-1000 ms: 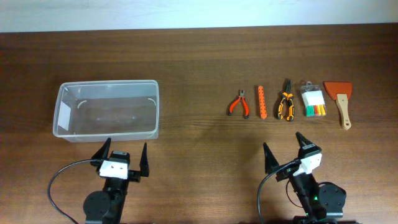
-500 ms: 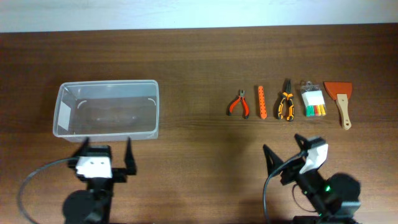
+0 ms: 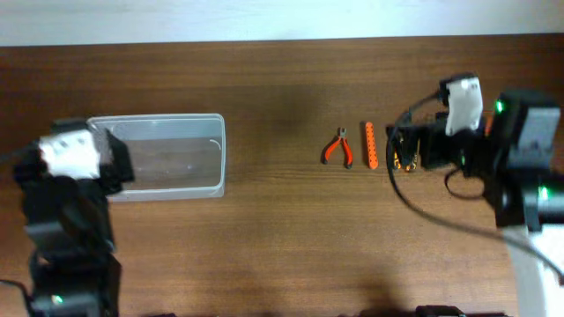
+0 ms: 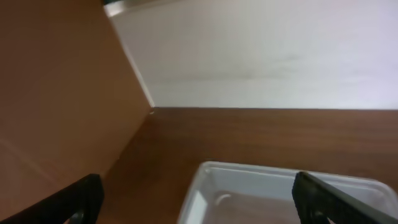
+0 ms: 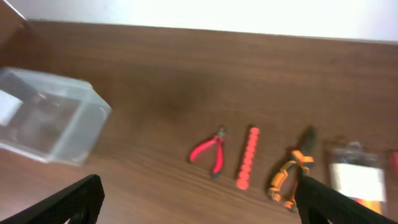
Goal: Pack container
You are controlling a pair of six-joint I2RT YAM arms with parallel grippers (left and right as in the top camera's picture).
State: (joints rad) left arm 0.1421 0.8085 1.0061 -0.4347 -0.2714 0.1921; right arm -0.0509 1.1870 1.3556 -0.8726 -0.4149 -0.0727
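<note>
L gripper (image 4: 196,190): jaws spread wide, nothing btwn them, its black fingers (image 4: 84,196) at the bottom corners of the L wrist view. It hangs over the clear translucent plastic rectangular bin w/ rounded corners and rimmed edge (image 3: 176,163). From overhead the L arm (image 3: 66,211) covers the bin's left end. Bin sits on the left side of the dark brown wooden table (image 3: 264,238), well apart from the tools on the right.

R gripper (image 5: 199,193): also spread wide, holding nothing, up off the table, facing the tool row. From overhead the R arm (image 3: 520,150) hides the row's right end. Row, left to right:
- small red-handled pliers (image 3: 337,148)
- orange bumpy strip (image 3: 371,145)
- orange-and-black pliers (image 3: 405,154), partly under the arm
- clear packet w/ white insert (image 5: 354,177), seen in R wrist view only

All lie flat, apart from each other. The bin shows at far left in that view, a white label (image 5: 7,107) on its end.
</note>
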